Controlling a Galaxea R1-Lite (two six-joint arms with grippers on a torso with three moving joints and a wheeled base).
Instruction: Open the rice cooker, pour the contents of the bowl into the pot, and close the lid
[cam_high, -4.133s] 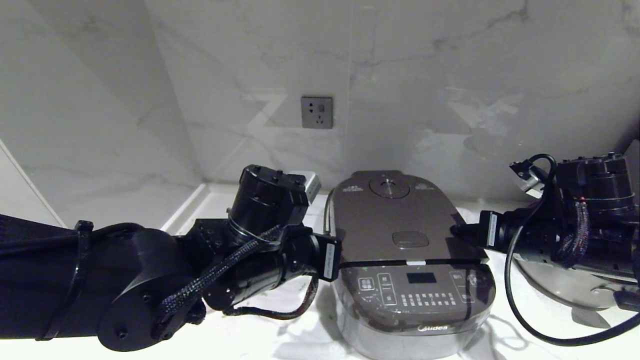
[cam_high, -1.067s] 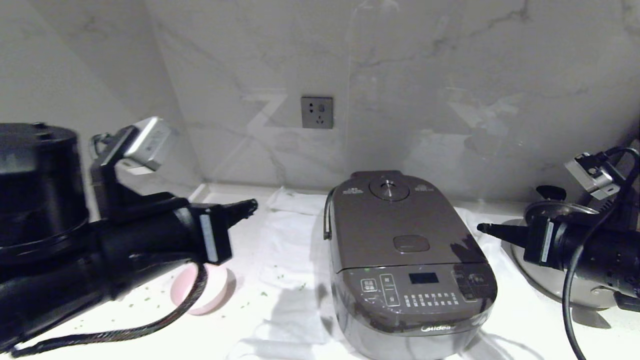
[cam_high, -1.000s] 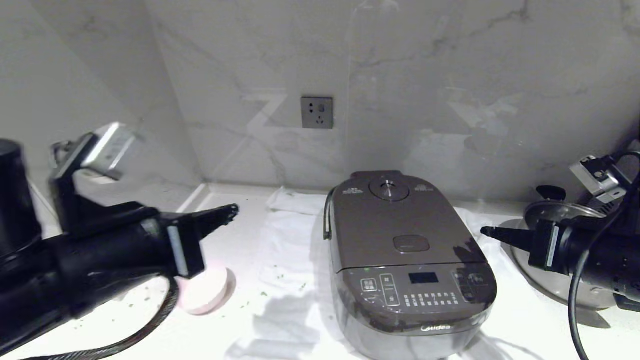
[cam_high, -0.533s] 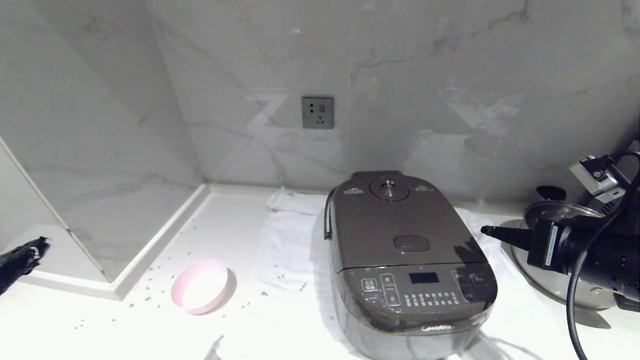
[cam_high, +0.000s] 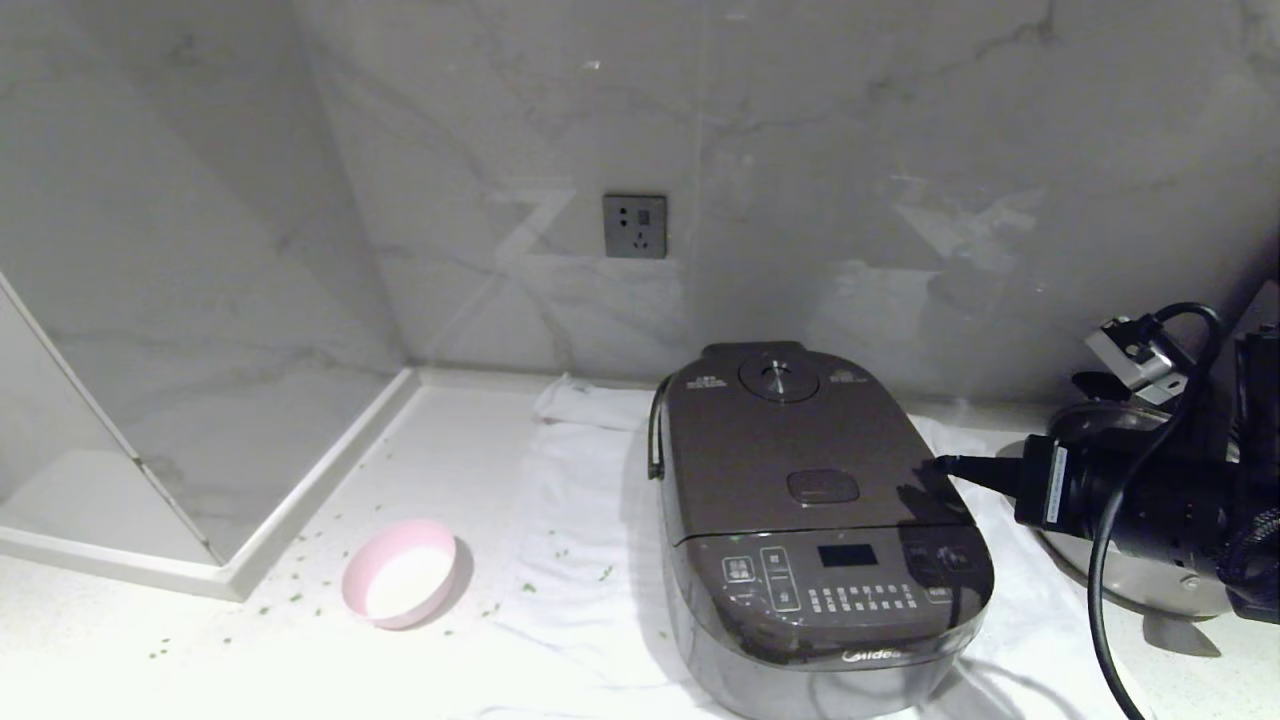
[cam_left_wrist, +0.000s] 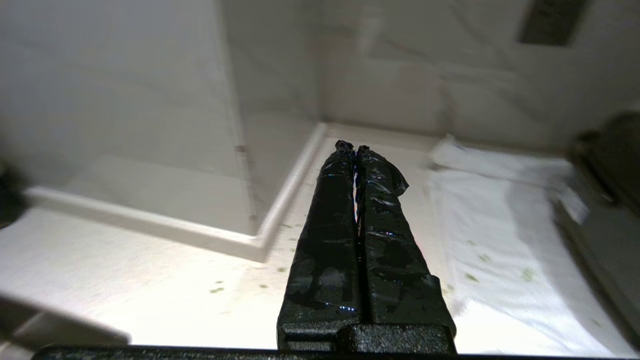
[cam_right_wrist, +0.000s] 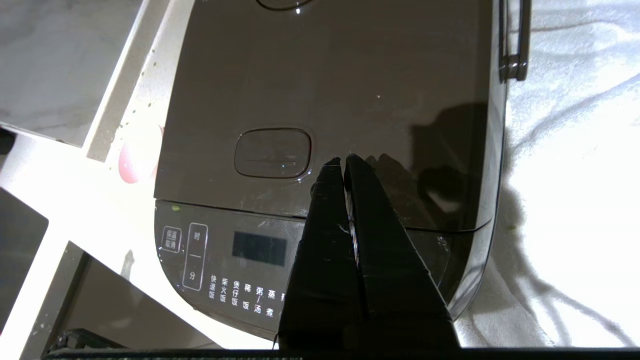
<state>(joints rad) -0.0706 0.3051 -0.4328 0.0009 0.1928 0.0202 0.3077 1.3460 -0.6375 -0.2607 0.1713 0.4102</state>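
Marble counter, lower frame: rice cooker (cam_high: 815, 520) with lid (cam_high: 800, 450) down; bowl (cam_high: 400, 572) lower left.
Right gripper (cam_high: 945, 463), fingers pressed together, beside release button (cam_high: 822, 487); lid-closing seems done. Left gripper (cam_left_wrist: 352, 148) likewise closed.

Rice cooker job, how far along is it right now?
It looks nearly finished. The rice cooker has its lid shut, and the pink bowl sits empty on the counter with green bits scattered around it. The right pincer, shut, hovers at the lid's right edge. The left pincer, shut and empty, is away over the counter. Nothing obvious remains.
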